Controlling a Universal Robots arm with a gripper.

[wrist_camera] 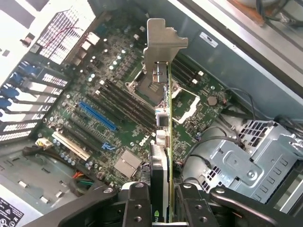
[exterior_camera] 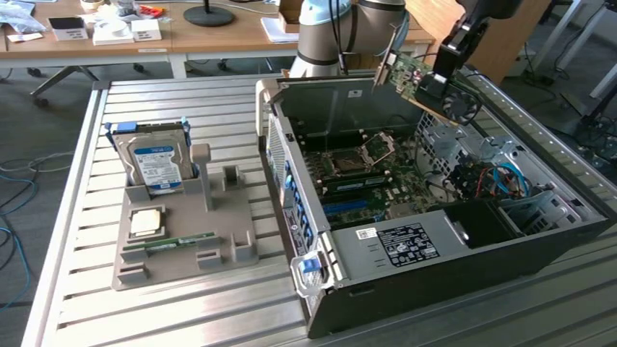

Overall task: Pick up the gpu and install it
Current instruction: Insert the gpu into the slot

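The gpu [exterior_camera: 417, 78], a green circuit card with a silver end bracket and a black fan, hangs tilted in the air over the far rim of the open computer case [exterior_camera: 501, 246]. My gripper [exterior_camera: 446, 71] is shut on it near the fan end. In the wrist view the gpu [wrist_camera: 164, 137] stands edge-on between my fingers [wrist_camera: 137, 205], bracket end pointing away, and the gripper [wrist_camera: 163, 210] clamps its near end. Below it lies the motherboard [wrist_camera: 118, 113] with a blue slot [wrist_camera: 97, 116], black slots beside it and the CPU socket. The card is well clear of the board.
On the slatted table at the exterior view's left, a grey holder [exterior_camera: 183, 238] carries a blue-labelled hard drive [exterior_camera: 159, 165], a CPU chip [exterior_camera: 147, 222] and a RAM stick [exterior_camera: 169, 244]. A drive cage [wrist_camera: 246, 161] and cables [exterior_camera: 501, 181] occupy the case's right part. Desks stand behind.
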